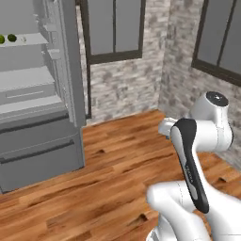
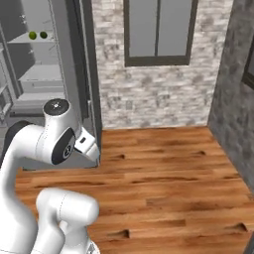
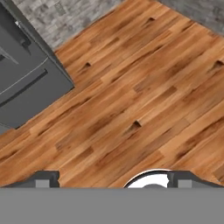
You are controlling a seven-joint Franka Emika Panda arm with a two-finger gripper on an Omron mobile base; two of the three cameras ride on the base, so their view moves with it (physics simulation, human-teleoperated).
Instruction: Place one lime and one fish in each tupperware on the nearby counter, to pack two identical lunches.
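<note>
1. Robot arm [image 1: 190,155]: white with dark joints, folded up close over the base in both base views; the elbow stands high.
2. End effector [image 3: 113,180]: two dark finger tips [image 3: 43,179] at the bottom of the hand view, set far apart with nothing between them; it faces down at bare floor.
3. Wooden floor [image 2: 168,168]: brown planks with dark knots, running from the base out to the walls.
4. Refrigerator [image 1: 42,141]: grey, door open, standing on the floor ahead and to the left; drawers below, shelves above.
5. Limes [image 1: 6,38]: two small round green balls side by side, near each other, on an upper shelf [image 1: 28,41] inside the refrigerator; also seen in the right base view [image 2: 37,35]. Well apart from the end effector.
6. Brick wall [image 2: 158,94]: pale grey, behind the floor, carrying a dark-framed window [image 2: 158,31].
</note>
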